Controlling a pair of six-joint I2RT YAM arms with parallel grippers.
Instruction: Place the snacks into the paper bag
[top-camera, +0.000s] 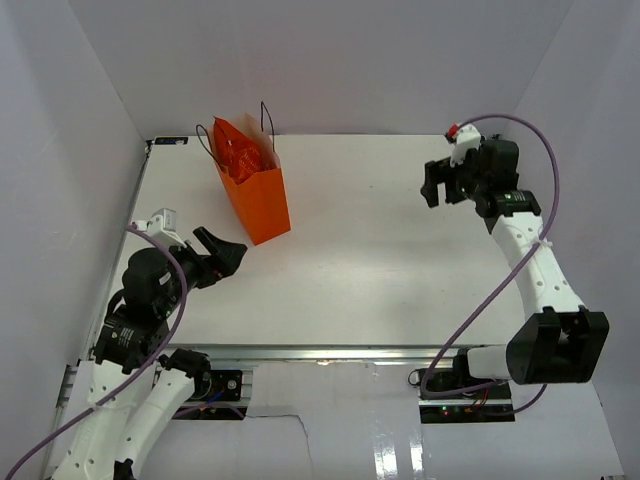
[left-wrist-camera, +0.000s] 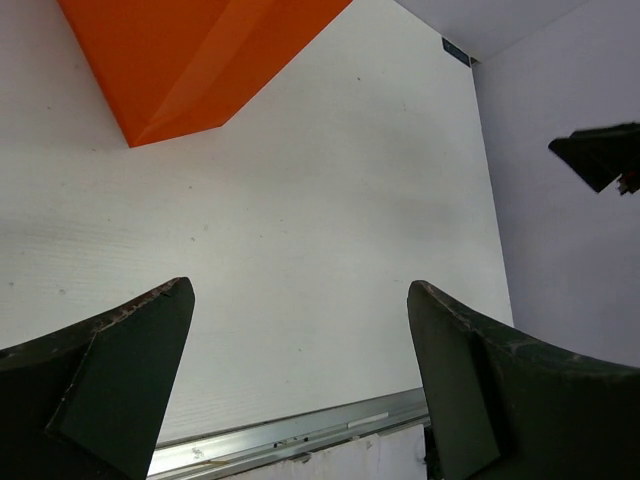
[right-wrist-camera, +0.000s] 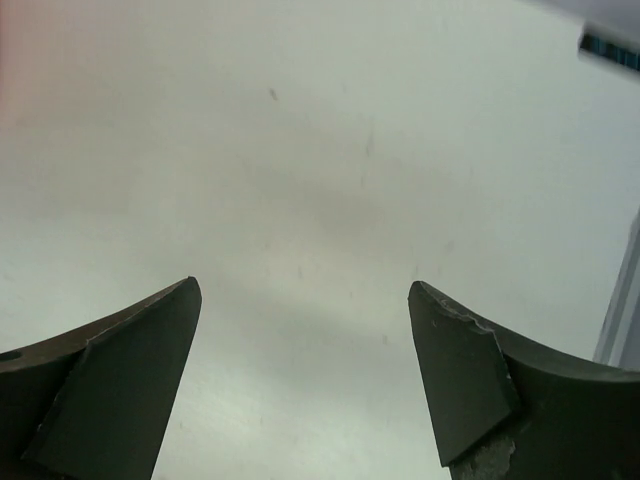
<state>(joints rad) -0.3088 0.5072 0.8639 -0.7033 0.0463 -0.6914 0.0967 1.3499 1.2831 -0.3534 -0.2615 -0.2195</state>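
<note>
The orange paper bag (top-camera: 256, 197) stands upright at the back left of the table, with thin dark cord handles. The orange-red chip bag (top-camera: 238, 152) sticks out of its top. No small packets show anywhere; I cannot tell whether they lie inside. My left gripper (top-camera: 226, 251) is open and empty, raised at the front left, just in front of the bag. The bag's lower corner shows in the left wrist view (left-wrist-camera: 190, 60). My right gripper (top-camera: 432, 183) is open and empty, raised over the back right of the table.
White walls close in the table on the left, back and right. A metal rail (top-camera: 320, 352) runs along the front edge. A purple cable (top-camera: 520, 250) loops around the right arm. The right gripper's tip shows in the left wrist view (left-wrist-camera: 600, 155).
</note>
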